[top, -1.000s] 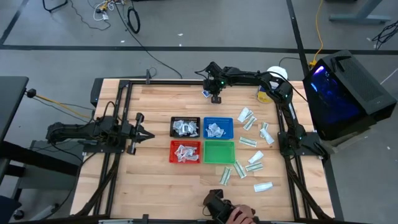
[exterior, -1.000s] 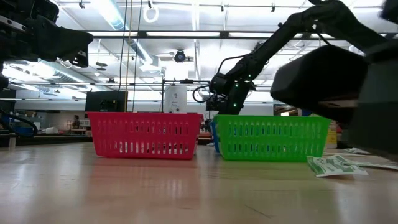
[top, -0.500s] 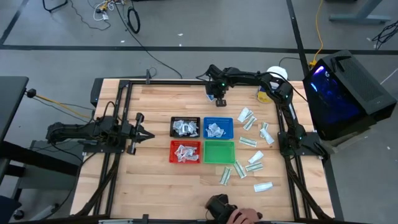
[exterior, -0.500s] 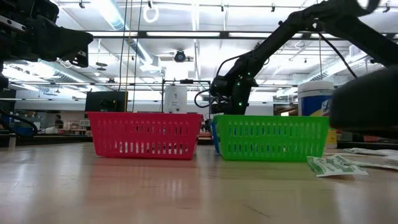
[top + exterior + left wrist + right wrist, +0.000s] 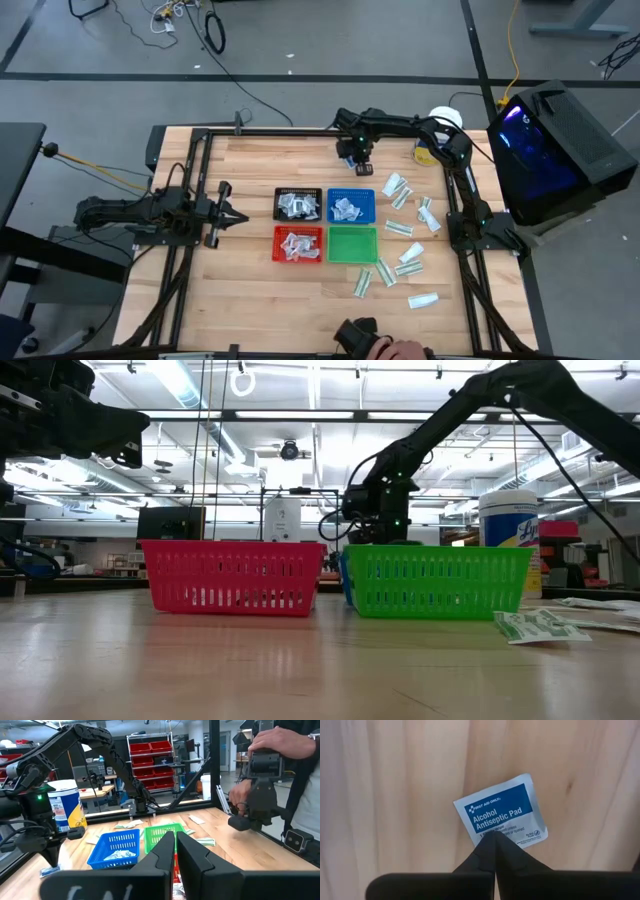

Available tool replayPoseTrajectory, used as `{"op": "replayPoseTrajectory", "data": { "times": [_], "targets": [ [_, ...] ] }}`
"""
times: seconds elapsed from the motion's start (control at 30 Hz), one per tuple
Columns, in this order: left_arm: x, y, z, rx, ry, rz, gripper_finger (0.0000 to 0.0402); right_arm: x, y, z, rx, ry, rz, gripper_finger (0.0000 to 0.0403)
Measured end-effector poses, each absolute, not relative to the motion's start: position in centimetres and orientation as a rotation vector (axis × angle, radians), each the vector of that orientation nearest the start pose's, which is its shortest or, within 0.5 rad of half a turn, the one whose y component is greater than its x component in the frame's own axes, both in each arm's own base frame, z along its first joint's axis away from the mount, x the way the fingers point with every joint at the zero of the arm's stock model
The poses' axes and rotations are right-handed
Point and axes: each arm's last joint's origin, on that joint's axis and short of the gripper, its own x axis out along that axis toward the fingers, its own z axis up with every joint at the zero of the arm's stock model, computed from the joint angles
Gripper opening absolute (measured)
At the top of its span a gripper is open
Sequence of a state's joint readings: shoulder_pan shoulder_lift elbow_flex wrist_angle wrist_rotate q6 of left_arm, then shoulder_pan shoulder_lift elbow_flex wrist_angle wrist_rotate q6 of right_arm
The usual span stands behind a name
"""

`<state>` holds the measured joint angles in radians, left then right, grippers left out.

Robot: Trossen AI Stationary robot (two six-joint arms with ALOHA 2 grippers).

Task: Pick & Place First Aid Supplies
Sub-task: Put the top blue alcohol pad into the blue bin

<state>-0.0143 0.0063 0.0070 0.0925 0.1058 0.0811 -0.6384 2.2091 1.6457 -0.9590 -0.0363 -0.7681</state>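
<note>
At the near table [image 5: 250, 290] edge you see a person's hand [image 5: 400, 352] on a dark device. About eleven loose packets [image 5: 399, 228] lie right of four trays: red tray [image 5: 298, 244], green tray [image 5: 352, 244], black tray [image 5: 298, 205], blue tray [image 5: 351, 206]; green holds nothing. Left tool [image 5: 222, 212] waits left, fingers together, empty. Farthest, the right tool [image 5: 362, 160] is pinched shut on an alcohol pad [image 5: 501, 813], near the white jar [image 5: 510, 540].
</note>
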Motion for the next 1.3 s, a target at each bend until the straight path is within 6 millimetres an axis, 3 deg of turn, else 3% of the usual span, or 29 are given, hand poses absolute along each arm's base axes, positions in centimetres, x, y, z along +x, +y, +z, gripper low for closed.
{"op": "replayPoseTrajectory", "data": {
  "times": [0.13, 0.3, 0.53, 0.83, 1.13, 1.3],
  "targets": [
    [9.7, -0.4, 17.4, 0.085, -0.098, -0.116, 0.0025, 33.8, -24.9, 14.7, -0.108, 1.49, 0.078, 0.0],
    [9.7, -0.4, 17.4, 0.085, -0.098, -0.116, 0.0025, 33.5, -24.7, 17.9, -0.136, 1.417, 0.017, 0.0],
    [9.7, -0.4, 17.4, 0.085, -0.098, -0.116, 0.0025, 33.5, -24.5, 20.2, -0.109, 1.328, -0.04, 0.0013],
    [9.7, -0.4, 17.4, 0.085, -0.098, -0.116, 0.0025, 33.8, -24.3, 19.9, -0.077, 1.297, -0.073, 0.011],
    [9.7, -0.4, 17.4, 0.085, -0.098, -0.116, 0.0025, 33.0, -22.4, 16.0, -0.084, 1.367, 0.004, 0.0244],
    [9.7, -0.4, 17.4, 0.085, -0.098, -0.116, 0.0025, 32.9, -21.6, 15.1, -0.149, 1.385, 0.078, 0.0304]
  ]
}}
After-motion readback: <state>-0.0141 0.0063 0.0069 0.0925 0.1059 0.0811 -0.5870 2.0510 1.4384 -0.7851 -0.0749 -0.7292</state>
